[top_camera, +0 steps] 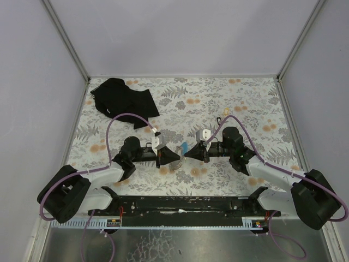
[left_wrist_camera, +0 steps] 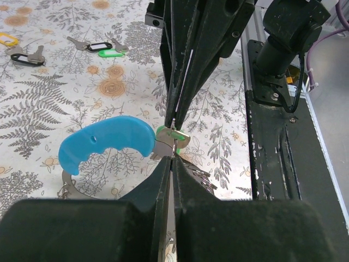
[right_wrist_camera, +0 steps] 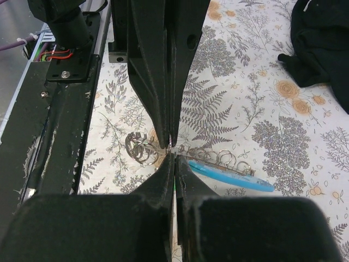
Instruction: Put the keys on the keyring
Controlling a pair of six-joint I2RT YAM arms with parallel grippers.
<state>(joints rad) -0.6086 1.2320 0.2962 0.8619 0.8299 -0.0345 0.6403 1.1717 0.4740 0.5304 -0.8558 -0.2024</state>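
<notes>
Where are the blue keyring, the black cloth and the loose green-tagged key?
keyring (left_wrist_camera: 106, 143), left wrist view, middle of blue band.
black cloth (top_camera: 122, 98), top view, its centre.
green-tagged key (left_wrist_camera: 109, 53), left wrist view, its green tag.

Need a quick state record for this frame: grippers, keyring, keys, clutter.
left gripper: shut, tip at the green-tagged key
right gripper: shut, tip-to-tip with left gripper
held item: cannot tell
keyring: blue, beside the tips
loose keys: apart from the grippers, green and black tags
black cloth: far-left corner

left end effector (top_camera: 174, 158): closed | right end effector (top_camera: 189, 154): closed | tips facing, nearly touching
</notes>
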